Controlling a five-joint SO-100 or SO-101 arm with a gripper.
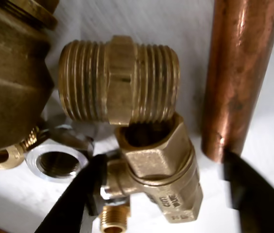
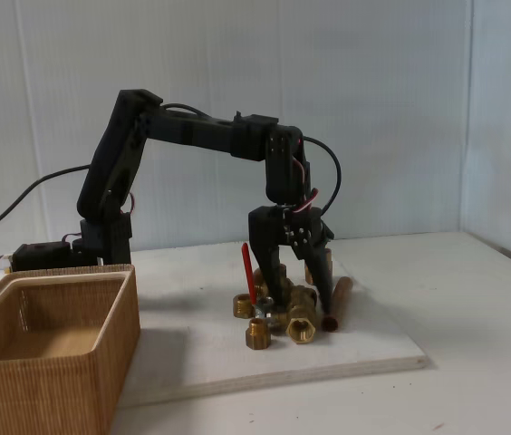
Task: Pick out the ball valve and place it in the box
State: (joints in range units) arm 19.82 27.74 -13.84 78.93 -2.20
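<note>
**Closing on the valve**

The gripper point(image 1: 161, 194) is spread, its jaws either side of the valve point(image 1: 168, 177), which lies in the fittings cluster near the board's point(image 2: 373, 349) front edge. The body should be pinched squarely, clear of the nipple point(image 1: 120, 80) and tube point(image 1: 236, 73), then lifted straight before being carried to the box point(image 2: 56, 372).
</note>
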